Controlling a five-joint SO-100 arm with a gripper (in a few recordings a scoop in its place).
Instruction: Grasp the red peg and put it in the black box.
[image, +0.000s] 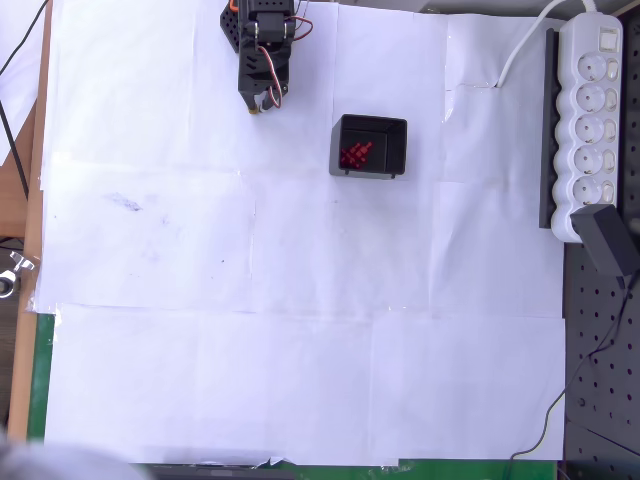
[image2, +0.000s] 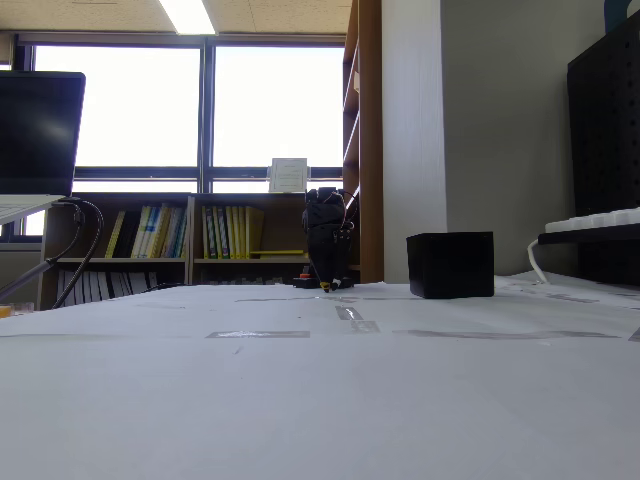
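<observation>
I have the arm folded back at the far edge of the worktop (image: 300, 330), its gripper (image: 262, 105) pointing down just above the white paper, left of the black box (image: 369, 146) in the overhead view and clearly apart from it. In the fixed view the gripper (image2: 328, 284) sits low at the paper's far end, with the black box (image2: 450, 265) to its right. I cannot tell whether the fingers are apart or together; they are too small and dark in both views, and I see nothing red between them.

The box stands upright and open-topped near the arm's base, which I judge keeps it within easy reach for a drop from above. Inside it lies a clump of red pegs (image: 354, 154), bunched toward the left side of the floor; I cannot count them.

I find no single red peg lying loose on the paper, so I judge that the task's peg is either already among those in the box or has not been set out. The power strip (image: 588, 120) and black rail (image: 548, 130) sit well to the right, out of the way.
</observation>
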